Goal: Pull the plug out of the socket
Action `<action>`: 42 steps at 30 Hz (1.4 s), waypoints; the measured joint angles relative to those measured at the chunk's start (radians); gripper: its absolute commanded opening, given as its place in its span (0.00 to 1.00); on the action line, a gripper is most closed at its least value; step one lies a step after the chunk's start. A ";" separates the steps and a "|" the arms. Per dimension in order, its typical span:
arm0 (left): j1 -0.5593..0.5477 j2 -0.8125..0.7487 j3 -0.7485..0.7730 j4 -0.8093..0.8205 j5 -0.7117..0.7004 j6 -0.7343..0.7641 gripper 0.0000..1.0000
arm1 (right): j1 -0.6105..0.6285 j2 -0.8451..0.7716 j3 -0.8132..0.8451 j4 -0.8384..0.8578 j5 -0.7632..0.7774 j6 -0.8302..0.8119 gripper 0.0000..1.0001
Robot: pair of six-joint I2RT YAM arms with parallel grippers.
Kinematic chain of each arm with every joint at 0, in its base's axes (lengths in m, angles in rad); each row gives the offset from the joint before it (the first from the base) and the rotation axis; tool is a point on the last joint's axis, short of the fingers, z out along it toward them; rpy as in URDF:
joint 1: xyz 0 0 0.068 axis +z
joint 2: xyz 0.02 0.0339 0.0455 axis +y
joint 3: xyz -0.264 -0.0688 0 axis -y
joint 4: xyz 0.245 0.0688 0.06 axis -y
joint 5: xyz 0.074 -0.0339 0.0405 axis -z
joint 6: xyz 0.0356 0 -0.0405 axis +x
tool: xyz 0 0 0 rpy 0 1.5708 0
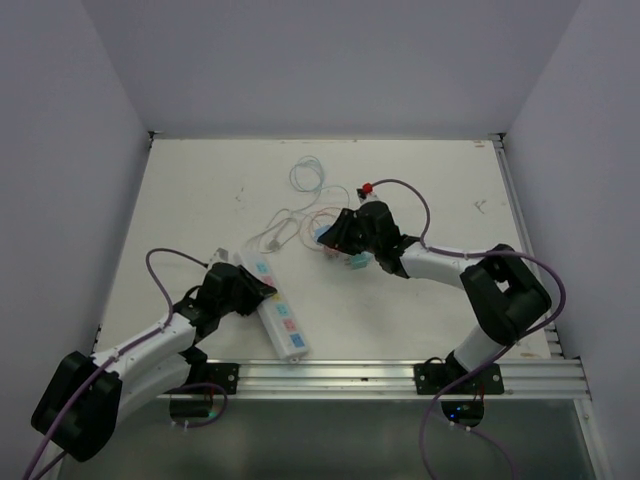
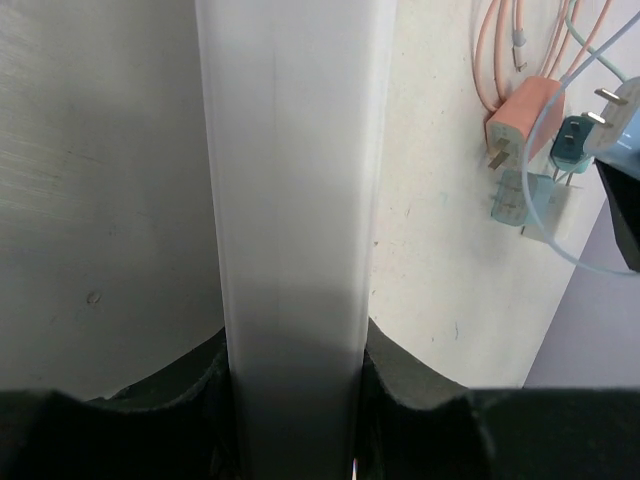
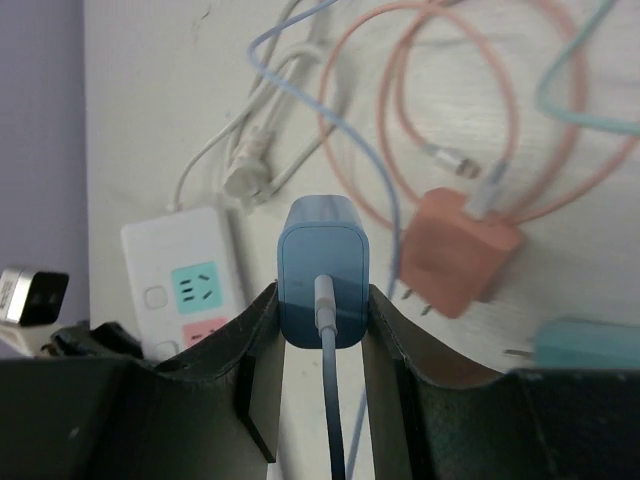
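The socket [image 1: 279,308], a long white power strip with coloured outlet labels, lies slantwise near the table's front edge. My left gripper [image 1: 243,288] is shut near its middle, and in the left wrist view the white body [image 2: 295,200] fills the gap between the fingers [image 2: 400,375]. The plug [image 3: 322,275], a blue adapter with a pale blue cable, is clamped in my right gripper [image 3: 322,305]. It hangs right of the strip and apart from it, with its bare prongs [image 2: 606,96] showing. From above, my right gripper [image 1: 336,236] stands over the table's middle. The strip's teal and pink outlets [image 3: 195,285] hold nothing.
An orange charger [image 3: 455,252] with a looped pink cable, a teal plug [image 2: 572,140] and a pale green plug [image 2: 520,195] lie loose on the table by the right gripper. The strip's white cord [image 3: 250,170] and thin blue cables [image 1: 305,178] trail toward the back. Walls enclose the table on three sides.
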 measured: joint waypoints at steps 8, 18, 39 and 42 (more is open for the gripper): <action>0.005 0.070 0.019 0.060 0.054 0.060 0.01 | -0.136 0.000 -0.003 -0.078 -0.020 -0.055 0.57; 0.041 0.249 0.114 0.122 0.157 0.186 0.13 | -0.167 -0.056 0.021 -0.258 0.002 -0.142 0.91; 0.167 0.378 0.227 0.172 0.259 0.353 1.00 | -0.167 -0.673 0.097 -0.721 0.316 -0.359 0.99; 0.176 0.288 0.248 0.017 0.151 0.396 1.00 | -0.167 -0.718 0.108 -0.784 0.379 -0.386 0.99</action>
